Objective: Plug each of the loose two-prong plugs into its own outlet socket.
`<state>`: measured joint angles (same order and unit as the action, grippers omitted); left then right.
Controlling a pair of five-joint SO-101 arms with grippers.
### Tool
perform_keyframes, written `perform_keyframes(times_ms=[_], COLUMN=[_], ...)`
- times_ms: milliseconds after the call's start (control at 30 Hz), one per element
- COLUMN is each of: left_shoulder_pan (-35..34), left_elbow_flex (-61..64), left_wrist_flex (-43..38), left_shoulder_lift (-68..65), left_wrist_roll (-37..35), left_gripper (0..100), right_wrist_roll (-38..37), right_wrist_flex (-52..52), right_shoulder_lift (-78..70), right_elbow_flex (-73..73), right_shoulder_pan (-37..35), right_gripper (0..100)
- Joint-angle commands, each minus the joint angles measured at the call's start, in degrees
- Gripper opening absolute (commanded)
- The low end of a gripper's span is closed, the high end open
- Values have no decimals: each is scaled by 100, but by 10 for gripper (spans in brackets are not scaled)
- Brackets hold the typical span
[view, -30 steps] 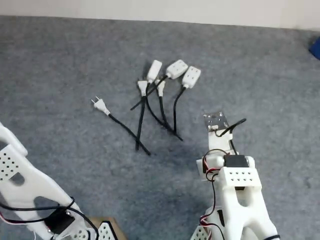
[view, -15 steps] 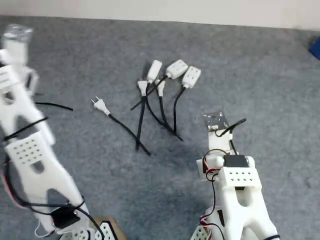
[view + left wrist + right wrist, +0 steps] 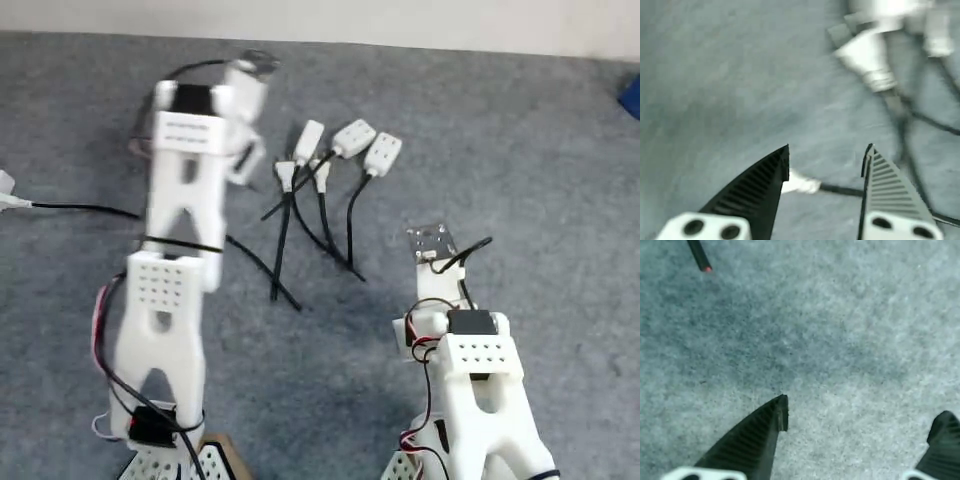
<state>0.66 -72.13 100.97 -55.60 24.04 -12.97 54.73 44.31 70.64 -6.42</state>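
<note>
The left gripper [image 3: 250, 75] was positioned over the far part of the grey carpet [image 3: 520, 150], just beside the cluster of connectors, with its arm extended across the cords. In the left wrist view its two fingers stood moderately apart and gripped nothing. A small white loose plug [image 3: 801, 185] with a black cord lay on the carpet below the gap between them, and a larger white connector body [image 3: 867, 55], too blurred to identify, lay farther off. Three white outlet sockets [image 3: 353, 137] lay side by side on the carpet, each with a black cord. Two further plugs [image 3: 286, 176] lay just beside them; contact with the sockets could not be determined. The right gripper [image 3: 430, 243] was positioned nearer the robot, well apart from the sockets. In the right wrist view its fingers stood wide apart over bare carpet and held nothing, with a black cord end [image 3: 700, 257] lying ahead of them.
</note>
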Motion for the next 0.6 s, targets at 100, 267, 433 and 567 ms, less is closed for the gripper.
perform_keyframes(times_ms=[100, 267, 433, 567], left_shoulder_pan=[708, 611, 470, 549], left_elbow_flex=[-31, 13, -4, -22], left_wrist_flex=[-686, -1943, -3138, -3622], left_shoulder_lift=[92, 66, -224, -752], left_wrist_roll=[519, 457, -18, -18], left_gripper=[242, 242, 242, 242], right_wrist_roll=[-62, -62, -70, -70], right_wrist_flex=[-40, -31, -22, -22], right_shoulder_lift=[-4, -4, -4, -4], right_elbow_flex=[-22, -22, -13, -13], right_shoulder_pan=[-31, -31, -48, -57], right_gripper=[414, 414, 414, 414])
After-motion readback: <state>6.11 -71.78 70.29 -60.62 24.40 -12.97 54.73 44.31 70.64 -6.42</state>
